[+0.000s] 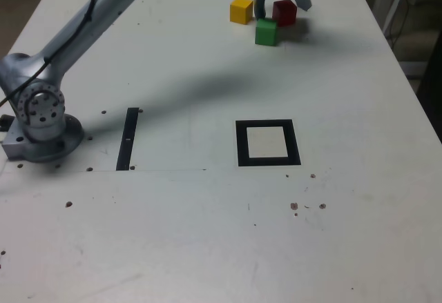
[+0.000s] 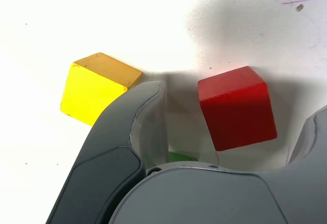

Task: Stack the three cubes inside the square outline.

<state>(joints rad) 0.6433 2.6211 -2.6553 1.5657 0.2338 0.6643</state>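
Three cubes sit together at the far side of the table. The red cube (image 1: 284, 13) (image 2: 235, 117) lies between the spread fingers of my gripper (image 1: 282, 1) (image 2: 240, 99), which is open and hangs low over it, with a gap on both sides. The yellow cube (image 1: 241, 10) (image 2: 97, 86) rests just outside one finger. The green cube (image 1: 266, 32) stands in front of the red one; in the wrist view only a sliver of the green cube (image 2: 181, 156) shows under the gripper body. The square outline (image 1: 268, 161) lies flat at mid-table, nothing inside it.
A thin black strip (image 1: 128, 137) lies on the exterior view's left of the outline. The arm's base (image 1: 41, 120) stands at that view's left edge, its link reaching across to the far side. Small dark specks dot the white table (image 1: 207, 234).
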